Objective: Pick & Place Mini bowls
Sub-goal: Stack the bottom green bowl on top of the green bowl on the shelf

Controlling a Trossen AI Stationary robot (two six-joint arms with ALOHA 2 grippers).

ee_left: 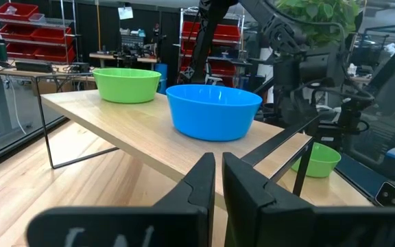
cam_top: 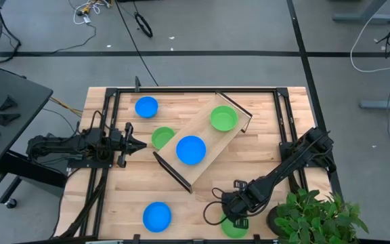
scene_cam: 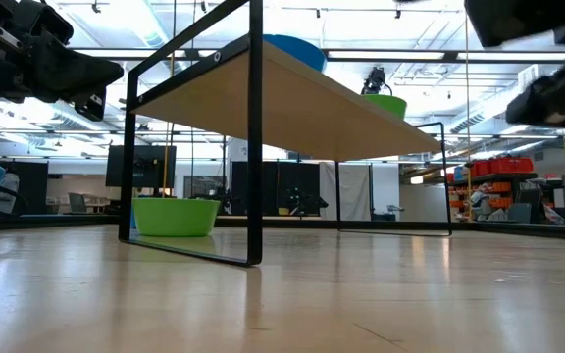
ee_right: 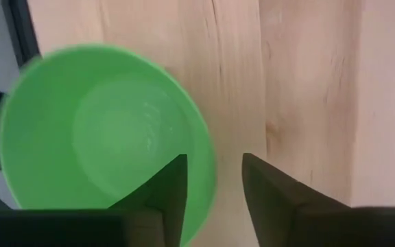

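Bowls lie scattered over the wooden table (cam_top: 263,156) and on a long pale wooden tray (cam_top: 205,129) that stands raised on black legs and runs diagonally across the middle. On the tray sit a green bowl (cam_top: 223,118) toward its far end and a blue bowl (cam_top: 191,150) toward its near end. A second blue bowl (cam_top: 146,106) rests on the table near the far left corner, a third blue bowl (cam_top: 157,216) near the front left, and a second green bowl (cam_top: 162,137) sits on the table just beside the tray's left edge, partly under it.

At the front right, next to a potted plant (cam_top: 320,213), the right gripper (cam_top: 237,218) hangs directly over the last green bowl (ee_right: 101,127). The right wrist view looks straight down into it: one dark finger (ee_right: 166,185) is inside the rim and the other finger is outside, over bare wood, so the bowl's rim lies between them. The jaws stand apart with a clear gap, and no grip on the rim can be made out.

The left gripper (cam_top: 139,144) waits at the left side of the table, pointing toward the tray, its fingers (ee_left: 197,185) drawn nearly together with only a thin slit between them and nothing held.
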